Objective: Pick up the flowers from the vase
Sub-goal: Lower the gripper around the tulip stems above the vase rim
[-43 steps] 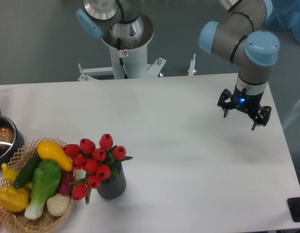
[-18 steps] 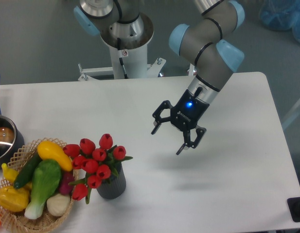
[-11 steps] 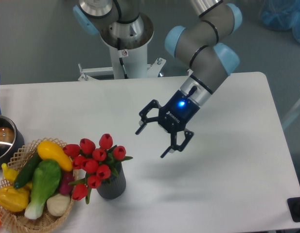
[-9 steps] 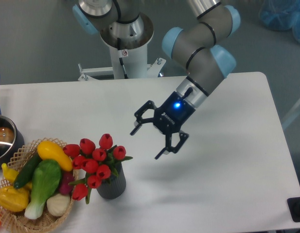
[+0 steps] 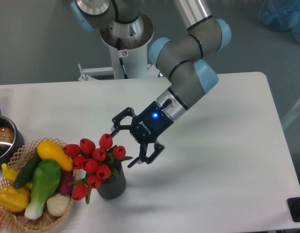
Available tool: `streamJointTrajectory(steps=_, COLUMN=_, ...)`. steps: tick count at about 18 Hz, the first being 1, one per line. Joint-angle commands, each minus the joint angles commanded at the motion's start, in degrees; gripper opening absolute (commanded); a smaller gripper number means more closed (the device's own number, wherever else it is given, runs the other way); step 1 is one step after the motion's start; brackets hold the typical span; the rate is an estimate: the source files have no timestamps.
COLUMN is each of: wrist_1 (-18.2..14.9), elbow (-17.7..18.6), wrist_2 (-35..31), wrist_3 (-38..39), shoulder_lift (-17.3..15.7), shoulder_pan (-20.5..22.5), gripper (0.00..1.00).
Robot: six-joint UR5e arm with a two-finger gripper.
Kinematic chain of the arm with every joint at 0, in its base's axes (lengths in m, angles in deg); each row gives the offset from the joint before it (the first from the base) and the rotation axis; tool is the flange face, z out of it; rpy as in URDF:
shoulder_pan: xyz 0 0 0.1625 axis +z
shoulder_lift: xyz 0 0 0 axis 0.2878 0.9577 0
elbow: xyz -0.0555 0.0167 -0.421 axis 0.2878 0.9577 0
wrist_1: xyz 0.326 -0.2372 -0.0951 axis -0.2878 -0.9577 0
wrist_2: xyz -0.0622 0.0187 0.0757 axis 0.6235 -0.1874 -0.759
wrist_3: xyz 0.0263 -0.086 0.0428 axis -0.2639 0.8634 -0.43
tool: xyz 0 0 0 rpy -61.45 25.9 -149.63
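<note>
Camera: I see the gripper spread wide, tilted toward the flowers and just right of the top buds, gripping nothing, while the flowers stand in the vase, which sits just right of the basket.

You see red flowers with a slightly glossy, plastic-looking sheen. The vase under them is matt dark grey, finely ribbed. The gripper looks like matt black plastic or metal. To your left, the basket is rough woven wicker, its vegetables smooth and shiny. The pot at far left is polished metal. The table is smooth matt white.
</note>
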Motion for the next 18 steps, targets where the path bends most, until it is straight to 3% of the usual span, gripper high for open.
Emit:
streamJointTrajectory(steps=5, wrist_1=1.66, elbow=-0.26, wrist_2=3.6, wrist_3=-3.07, shoulder_lift=0.53, shoulder_pan=-1.67, gripper=0.97)
streamJointTrajectory(steps=7, wrist_1=2.02, elbow=0.08, wrist_2=3.52, wrist_3=-3.52, shoulder_lift=0.53, shoulder_pan=-1.67, gripper=0.8)
streamJointTrajectory(steps=13, wrist_1=2.11, elbow=0.17, wrist_2=3.17, wrist_3=-5.36, shoulder_lift=0.35, shoulder_pan=-1.41, gripper=0.04)
streamJointTrajectory(steps=14, wrist_1=2.11, elbow=0.09, wrist_2=3.08, wrist_3=-5.36, shoulder_lift=0.18, shoulder_pan=-1.23, gripper=0.0)
streamJointTrajectory(steps=18, wrist_1=2.02, elbow=-0.35, wrist_2=3.08, wrist_3=-5.19, shoulder_lift=-0.44, shoulder_pan=-0.71, gripper=0.0)
